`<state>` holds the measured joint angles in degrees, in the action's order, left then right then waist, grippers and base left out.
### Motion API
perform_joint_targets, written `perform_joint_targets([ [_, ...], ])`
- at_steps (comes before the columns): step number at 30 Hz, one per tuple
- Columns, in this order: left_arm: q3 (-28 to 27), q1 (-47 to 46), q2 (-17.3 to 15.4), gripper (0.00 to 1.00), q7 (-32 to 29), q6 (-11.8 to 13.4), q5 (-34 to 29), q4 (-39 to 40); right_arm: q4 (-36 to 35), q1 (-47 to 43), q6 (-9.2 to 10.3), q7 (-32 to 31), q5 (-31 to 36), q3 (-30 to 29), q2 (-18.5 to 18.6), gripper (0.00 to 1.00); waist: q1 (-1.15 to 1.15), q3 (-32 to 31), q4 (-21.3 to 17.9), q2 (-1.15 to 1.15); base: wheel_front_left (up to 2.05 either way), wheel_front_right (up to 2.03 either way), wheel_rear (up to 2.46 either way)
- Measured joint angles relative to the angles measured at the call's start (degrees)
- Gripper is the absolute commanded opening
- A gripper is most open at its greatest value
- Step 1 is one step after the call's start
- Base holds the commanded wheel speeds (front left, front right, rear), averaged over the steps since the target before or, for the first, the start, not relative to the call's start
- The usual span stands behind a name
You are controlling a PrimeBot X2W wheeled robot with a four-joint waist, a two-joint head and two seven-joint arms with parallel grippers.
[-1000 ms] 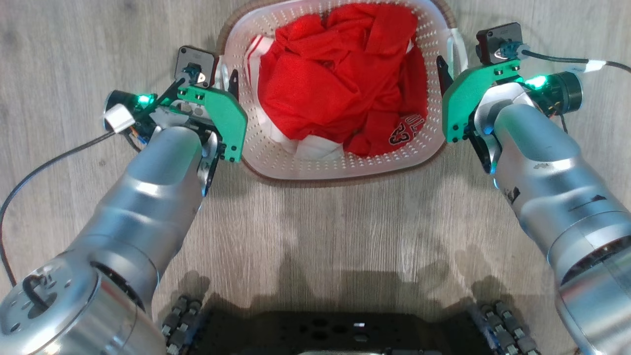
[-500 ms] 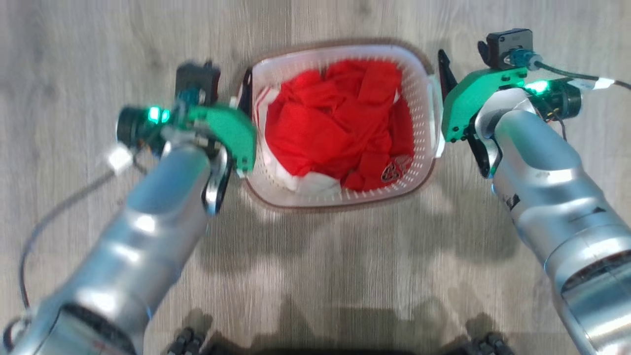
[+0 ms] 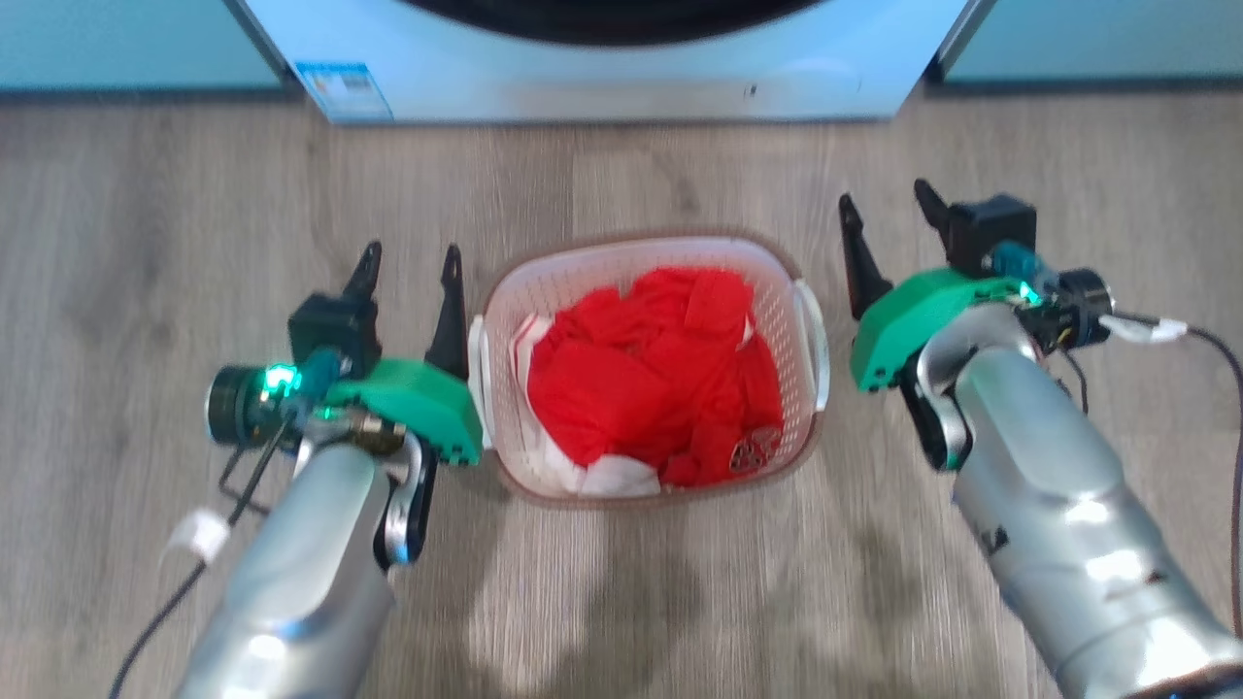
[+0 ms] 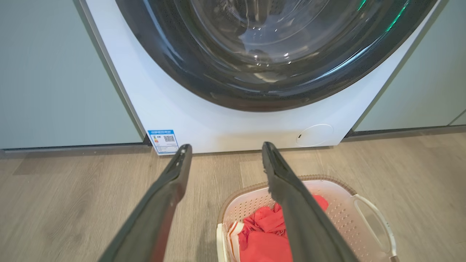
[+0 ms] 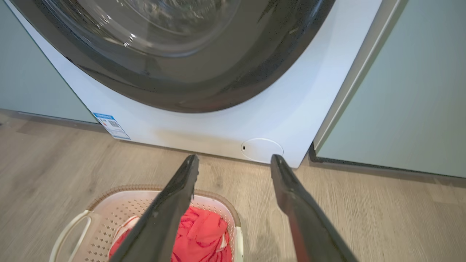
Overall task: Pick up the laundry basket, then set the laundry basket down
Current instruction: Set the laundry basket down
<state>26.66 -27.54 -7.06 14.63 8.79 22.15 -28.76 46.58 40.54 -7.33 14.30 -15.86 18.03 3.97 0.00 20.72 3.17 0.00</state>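
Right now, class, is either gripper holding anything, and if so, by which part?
Nothing is held. The left gripper and right gripper are open and empty, one on each side of the laundry basket.

Open wooden floor (image 3: pixel 146 194) lies left, right and near of the laundry basket (image 3: pixel 621 254); the washer (image 3: pixel 621 87) walls off the far side beyond a floor strip.

Pale grey-brown wood-plank floor (image 3: pixel 621 602) — on it stand a small white perforated plastic laundry basket (image 3: pixel 573 282) and a white front-loading washer (image 3: pixel 602 92).
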Motion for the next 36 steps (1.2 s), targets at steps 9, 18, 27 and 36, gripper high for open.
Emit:
perform_joint_targets([
  [9,-7.43,12.28,1.33,1.00,0.01,-2.32,-6.91,9.49,-11.46,-11.23,0.00,0.00,2.25,-2.99,-0.13,1.00,0.00,-7.75,-0.32,0.00,0.00,0.00,0.00],
  [18,-13.51,21.82,1.81,1.00,0.01,-2.72,-10.24,16.96,-22.43,-21.55,0.00,0.00,4.39,-5.49,-0.43,1.00,0.00,-13.17,-0.38,0.00,0.00,0.00,0.00],
  [27,-16.40,31.36,1.98,1.00,0.01,-2.20,-12.65,22.51,-30.72,-32.08,0.00,0.00,4.90,-7.33,-0.69,1.00,0.00,-17.23,-1.40,0.00,0.00,0.00,0.00],
  [36,-17.46,36.72,2.77,1.00,0.01,-1.71,-13.54,25.97,-35.63,-38.99,0.00,0.00,5.84,-11.77,-0.83,1.00,0.00,-19.01,-2.47,-0.01,0.00,0.00,0.00],
])
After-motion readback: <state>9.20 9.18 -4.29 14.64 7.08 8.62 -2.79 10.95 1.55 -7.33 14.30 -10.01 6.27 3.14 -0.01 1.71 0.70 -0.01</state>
